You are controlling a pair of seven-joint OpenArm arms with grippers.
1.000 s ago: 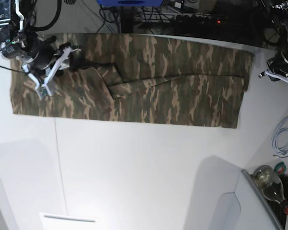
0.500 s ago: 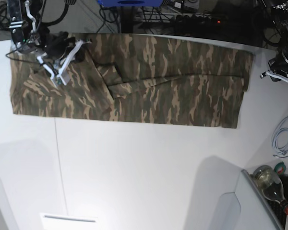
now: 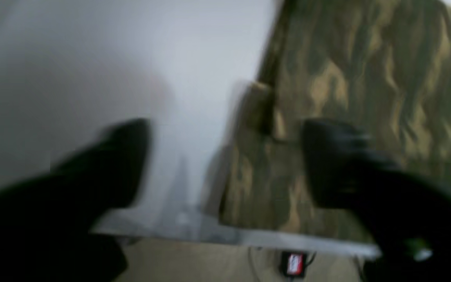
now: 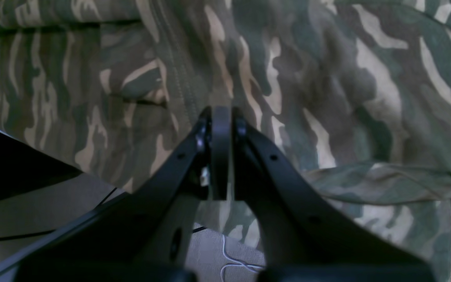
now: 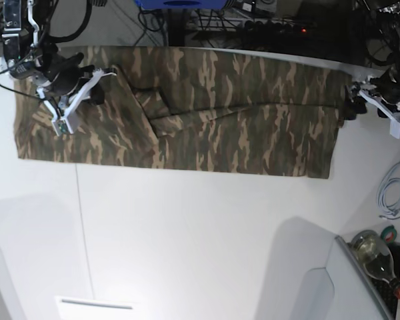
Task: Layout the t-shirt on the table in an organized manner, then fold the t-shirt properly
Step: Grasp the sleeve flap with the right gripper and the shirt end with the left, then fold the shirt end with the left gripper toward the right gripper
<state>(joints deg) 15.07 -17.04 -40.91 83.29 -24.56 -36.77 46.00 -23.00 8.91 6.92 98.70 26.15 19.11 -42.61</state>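
Note:
The camouflage t-shirt [image 5: 240, 113] lies flat along the far side of the white table [image 5: 200, 233], folded into a long band with a crease near its middle. My right gripper [image 5: 101, 85] hovers over the shirt's left end. In the right wrist view it [image 4: 220, 117] is shut with nothing between its fingers, just above the cloth [image 4: 327, 78]. My left gripper [image 5: 351, 100] is at the shirt's right edge. In the blurred left wrist view it [image 3: 225, 156] is open, one finger over the bare table [image 3: 92, 58] and one over the shirt [image 3: 366, 78].
A thin seam line [image 5: 80, 220] runs down the table's left part. A white cable [image 5: 390, 193] and a glass bottle [image 5: 373, 257] lie at the right. A grey panel [image 5: 340, 287] stands at the lower right. Cables and gear crowd the space behind the far edge.
My left arm has moved in from the right to the shirt's right edge. My right gripper has shifted slightly down and left over the shirt's left end. The shirt has not moved, except for the flap by my right gripper, which has shifted toward the far edge.

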